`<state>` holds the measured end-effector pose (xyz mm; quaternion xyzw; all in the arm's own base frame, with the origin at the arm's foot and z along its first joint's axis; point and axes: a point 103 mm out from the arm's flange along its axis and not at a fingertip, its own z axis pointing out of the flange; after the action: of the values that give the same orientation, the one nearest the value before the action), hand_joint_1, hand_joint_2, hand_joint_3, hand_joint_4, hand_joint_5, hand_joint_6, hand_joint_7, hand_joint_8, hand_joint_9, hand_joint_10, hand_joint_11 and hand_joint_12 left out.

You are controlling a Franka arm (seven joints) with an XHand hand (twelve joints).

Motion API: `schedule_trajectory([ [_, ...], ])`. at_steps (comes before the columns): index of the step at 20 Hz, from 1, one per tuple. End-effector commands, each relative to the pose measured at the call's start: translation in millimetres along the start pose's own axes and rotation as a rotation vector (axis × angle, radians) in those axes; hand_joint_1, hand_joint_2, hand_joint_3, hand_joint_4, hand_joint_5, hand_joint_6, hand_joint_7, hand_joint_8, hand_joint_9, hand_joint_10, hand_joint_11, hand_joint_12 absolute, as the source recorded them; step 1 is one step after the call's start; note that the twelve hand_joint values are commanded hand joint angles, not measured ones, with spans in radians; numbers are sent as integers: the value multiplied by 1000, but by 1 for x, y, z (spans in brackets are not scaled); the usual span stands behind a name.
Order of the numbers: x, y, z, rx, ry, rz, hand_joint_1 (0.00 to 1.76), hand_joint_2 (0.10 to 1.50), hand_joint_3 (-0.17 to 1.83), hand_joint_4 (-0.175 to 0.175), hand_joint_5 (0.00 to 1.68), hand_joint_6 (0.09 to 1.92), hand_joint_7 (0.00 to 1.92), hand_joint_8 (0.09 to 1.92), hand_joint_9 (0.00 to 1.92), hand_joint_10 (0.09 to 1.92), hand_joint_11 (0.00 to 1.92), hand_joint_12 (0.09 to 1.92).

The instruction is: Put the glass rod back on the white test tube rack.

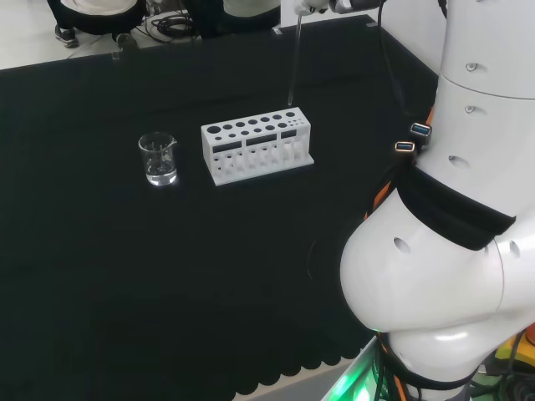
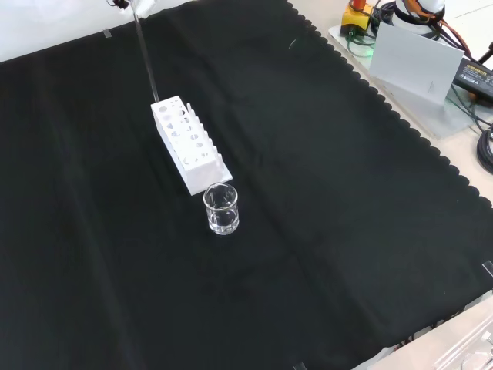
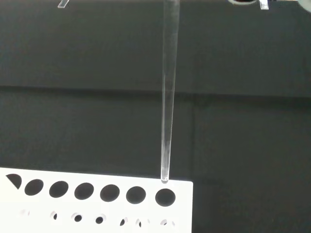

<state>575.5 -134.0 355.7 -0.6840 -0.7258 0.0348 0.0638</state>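
The clear glass rod (image 1: 294, 58) hangs almost upright from my hand (image 1: 313, 5) at the head view's top edge, and my fingers are closed on its upper end. Its lower tip hovers just above the white test tube rack (image 1: 211, 159), over the rack's right end in that view. In the wrist view the rod (image 3: 168, 97) ends right at the edge of the rack (image 3: 184, 213), beside the last large hole. In the front view the rod (image 2: 146, 58) slants down to the far end of the rack (image 2: 202, 176). The rack's holes look empty.
A small clear glass beaker (image 1: 157, 159) stands on the black cloth just left of the rack in the head view, and in front of the rack's near end in the front view (image 2: 221, 210). The arm's white links (image 1: 451, 251) bulk at the head view's right.
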Motion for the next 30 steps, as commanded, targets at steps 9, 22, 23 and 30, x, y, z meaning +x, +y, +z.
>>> schedule_trajectory([
  [9, 6, -3, 8, 17, -8, -7, 1203, 1098, -175, -175, 1211, 675, 1727, 514, 1860, 451, 1783, 887],
  [22, 2, -3, 22, 42, -3, -11, 1202, 1098, -175, -175, 1211, 675, 1728, 512, 1860, 450, 1784, 888],
  [23, 3, -2, 21, 43, -3, -12, 1203, 1098, -175, -175, 1211, 675, 1728, 512, 1860, 450, 1784, 888],
  [30, 8, 4, 14, 37, -11, -20, 1202, 1098, -175, -175, 1211, 675, 1729, 511, 1860, 450, 1784, 888],
])
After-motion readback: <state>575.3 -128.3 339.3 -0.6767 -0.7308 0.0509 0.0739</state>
